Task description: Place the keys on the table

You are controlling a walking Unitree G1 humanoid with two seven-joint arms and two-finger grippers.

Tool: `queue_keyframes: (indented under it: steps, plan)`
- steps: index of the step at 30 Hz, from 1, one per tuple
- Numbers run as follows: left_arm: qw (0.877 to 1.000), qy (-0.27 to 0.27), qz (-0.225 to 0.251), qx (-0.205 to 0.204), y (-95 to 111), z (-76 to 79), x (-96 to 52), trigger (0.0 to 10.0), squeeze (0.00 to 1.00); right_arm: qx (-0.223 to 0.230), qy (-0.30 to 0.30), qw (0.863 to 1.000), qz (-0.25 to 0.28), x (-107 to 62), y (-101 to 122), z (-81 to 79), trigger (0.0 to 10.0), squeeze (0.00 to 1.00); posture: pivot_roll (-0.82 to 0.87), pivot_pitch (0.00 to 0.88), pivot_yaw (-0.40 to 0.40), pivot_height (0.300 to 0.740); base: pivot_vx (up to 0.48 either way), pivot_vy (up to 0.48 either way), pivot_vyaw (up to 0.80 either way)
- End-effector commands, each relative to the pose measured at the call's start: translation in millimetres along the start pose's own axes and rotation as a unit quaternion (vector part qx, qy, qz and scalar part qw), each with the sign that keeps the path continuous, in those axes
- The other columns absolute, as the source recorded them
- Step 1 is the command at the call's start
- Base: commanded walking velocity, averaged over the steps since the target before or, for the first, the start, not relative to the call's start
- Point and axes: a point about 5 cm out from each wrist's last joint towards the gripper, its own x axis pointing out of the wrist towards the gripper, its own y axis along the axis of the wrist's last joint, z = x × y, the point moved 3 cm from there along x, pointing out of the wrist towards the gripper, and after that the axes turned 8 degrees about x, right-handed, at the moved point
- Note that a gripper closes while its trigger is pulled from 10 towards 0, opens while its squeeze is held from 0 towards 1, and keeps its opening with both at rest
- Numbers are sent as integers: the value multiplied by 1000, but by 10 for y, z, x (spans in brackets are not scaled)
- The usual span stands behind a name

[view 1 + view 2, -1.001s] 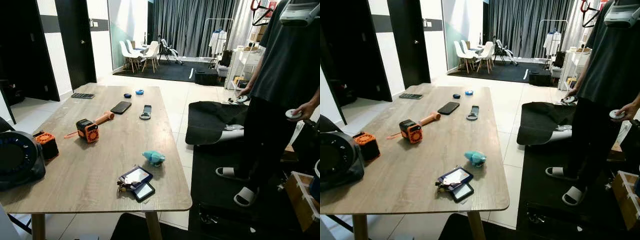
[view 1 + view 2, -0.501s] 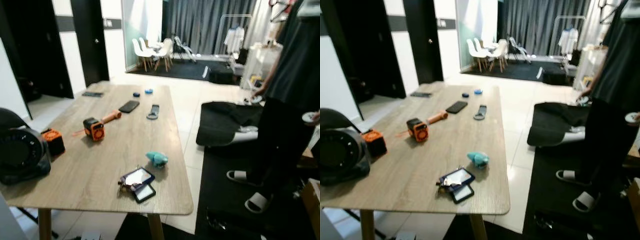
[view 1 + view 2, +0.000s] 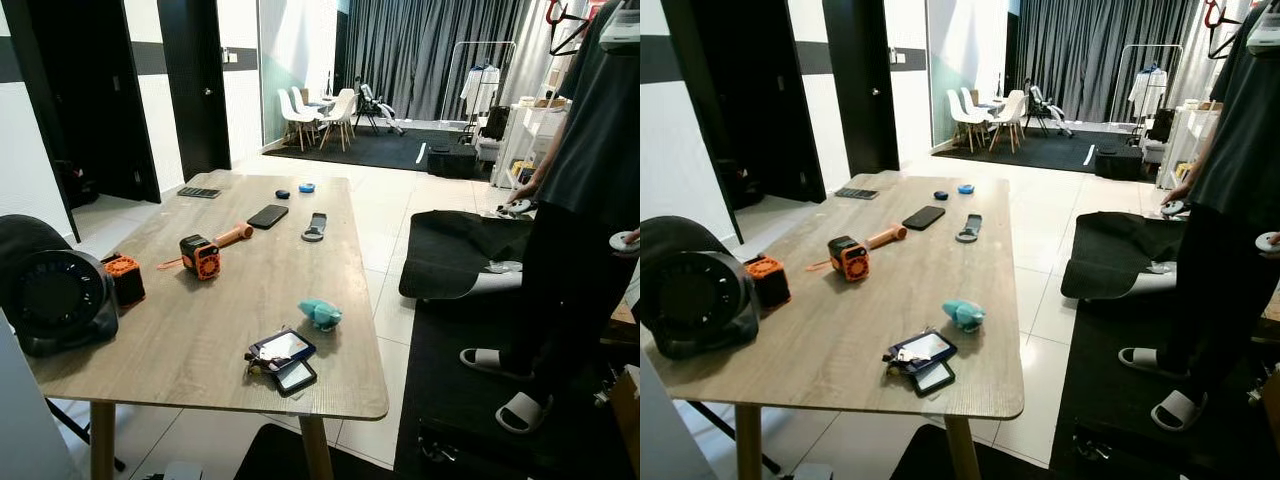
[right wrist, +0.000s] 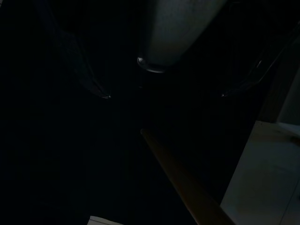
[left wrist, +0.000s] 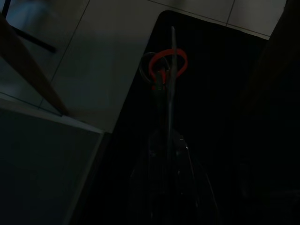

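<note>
Fingers of left gripper: closed on keys with red ring, hanging over dark mat. Right gripper: fingers too dark to tell. Table, near to far: card holders, teal toy, orange tool, phone.

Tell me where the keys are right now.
In the left wrist view the keys, on a red ring, hang at the left claw's tip above the dark floor mat.

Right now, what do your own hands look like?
My left gripper is two long, slim black fingers with faintly glossy edges, tapering to a narrow tip closed on the keys and their red ring. The right gripper sits in shade, too dark to describe.
</note>
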Motion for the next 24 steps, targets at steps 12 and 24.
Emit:
queue_keyframes:
  steps: [12,24]
  plan:
    - [980,-128,148,28,395,53,-105,10000,0,26,-21,998,59,-25,203,145,10000,0,60,0,10,740,0,0,0]
    - [902,-361,206,115,525,-6,-576,10000,0,19,-25,998,49,-49,158,207,10000,0,68,0,7,740,0,0,0]
